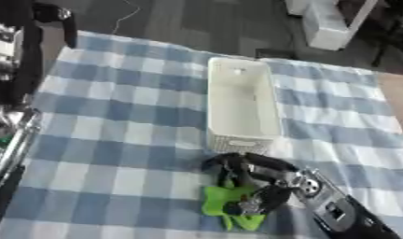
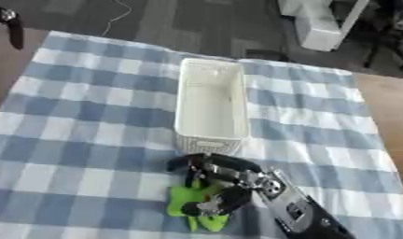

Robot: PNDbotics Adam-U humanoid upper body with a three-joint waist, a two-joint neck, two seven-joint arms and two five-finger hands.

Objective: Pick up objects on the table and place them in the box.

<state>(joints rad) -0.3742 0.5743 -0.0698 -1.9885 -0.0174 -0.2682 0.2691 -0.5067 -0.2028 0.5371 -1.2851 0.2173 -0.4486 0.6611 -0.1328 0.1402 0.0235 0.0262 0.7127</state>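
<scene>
A bright green soft object [image 1: 225, 203] lies on the blue-and-white checked cloth near the front edge, just below the white box. My right hand [image 1: 252, 184] comes in from the lower right and sits over it, fingers and thumb curled round its top. The white box [image 1: 241, 105] stands upright in the middle of the table, long side running away from me, and looks empty inside. Its near wall is a short gap from my fingers. My left arm [image 1: 9, 70] shows along the left edge; its hand is partly visible.
The checked cloth [image 1: 115, 140] covers most of the table. Bare wooden tabletop shows at the right edge [image 2: 388, 121]. Beyond the far edge stands a white stand [image 1: 323, 23] on dark floor.
</scene>
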